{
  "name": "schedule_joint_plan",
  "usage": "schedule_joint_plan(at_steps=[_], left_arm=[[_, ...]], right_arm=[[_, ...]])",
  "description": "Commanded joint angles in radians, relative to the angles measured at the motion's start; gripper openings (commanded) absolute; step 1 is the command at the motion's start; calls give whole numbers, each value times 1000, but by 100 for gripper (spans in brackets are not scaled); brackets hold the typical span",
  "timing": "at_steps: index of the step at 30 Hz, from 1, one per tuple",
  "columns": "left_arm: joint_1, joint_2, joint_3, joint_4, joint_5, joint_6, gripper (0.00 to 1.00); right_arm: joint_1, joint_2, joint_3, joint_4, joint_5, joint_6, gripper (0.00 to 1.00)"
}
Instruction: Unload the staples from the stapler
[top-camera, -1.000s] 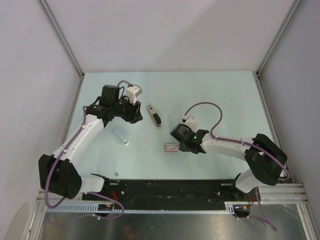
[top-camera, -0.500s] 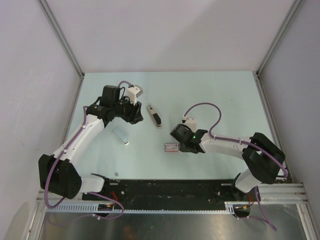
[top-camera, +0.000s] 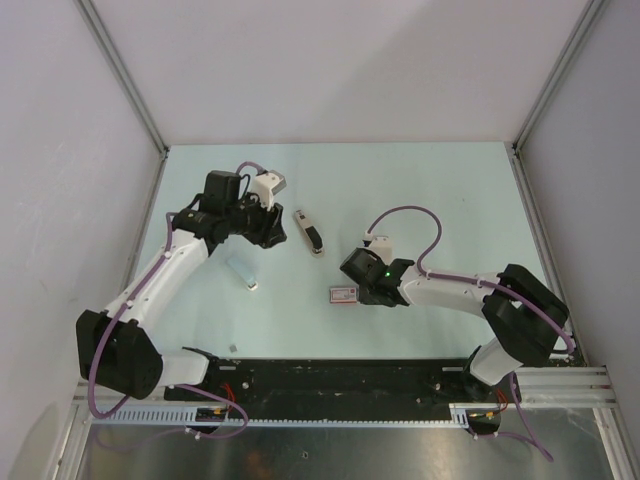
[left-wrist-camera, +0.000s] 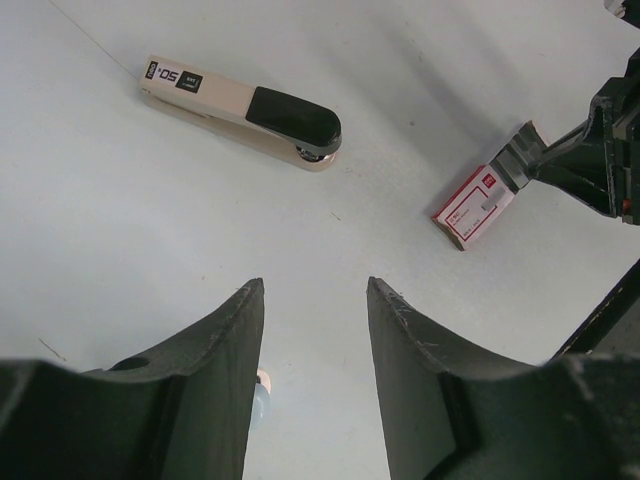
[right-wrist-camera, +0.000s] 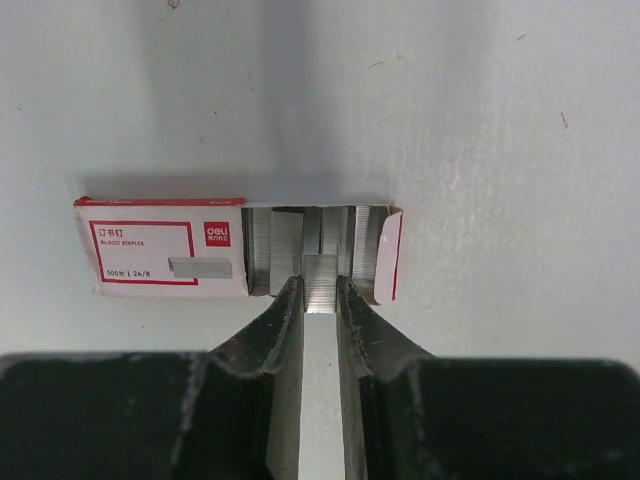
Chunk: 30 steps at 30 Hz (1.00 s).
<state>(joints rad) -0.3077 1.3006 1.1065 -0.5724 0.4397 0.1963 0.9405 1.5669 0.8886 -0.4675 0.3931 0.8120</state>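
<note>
Staples in the right pincer (right-wrist-camera: 320, 287), are they?

Yes. It is pinching a short grey metal strip of staples (right-wrist-camera: 320, 266) at the open end of the flat red-and-white cardboard packet (right-wrist-camera: 160, 258), among the other strips lying there.

And the small slim beige stapler (left-wrist-camera: 240, 110) with the black top?

Lying flat on the pale surface (top-camera: 420, 190), touched by neither arm, roughly between them and a little farther back. The left pincer (left-wrist-camera: 313, 292) hangs near it, half open, holding nothing.

So what makes this step go well?

My guess is the strip is meant for the packet. Keep it level and in line with its neighbours, then ease it down until it rests. Spread the fingers only slightly, so nothing gets flicked out and the light packet isn't dragged along. After that, back straight out along the strip's own line rather than sideways.
</note>
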Motion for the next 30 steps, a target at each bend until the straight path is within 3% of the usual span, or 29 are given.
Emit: schedule_joint_plan(at_steps=[1,15,30], left_arm=[[-7,-38,9,-4,14,68,50],[-9,-43,3,-4,14,72,50],[-17,-51,1,-5,12,74,50]], right_arm=[[-1,12,32,14,8,17,2],[0,20,32,14,1,18,6],[3,0,32,16,4,10,30]])
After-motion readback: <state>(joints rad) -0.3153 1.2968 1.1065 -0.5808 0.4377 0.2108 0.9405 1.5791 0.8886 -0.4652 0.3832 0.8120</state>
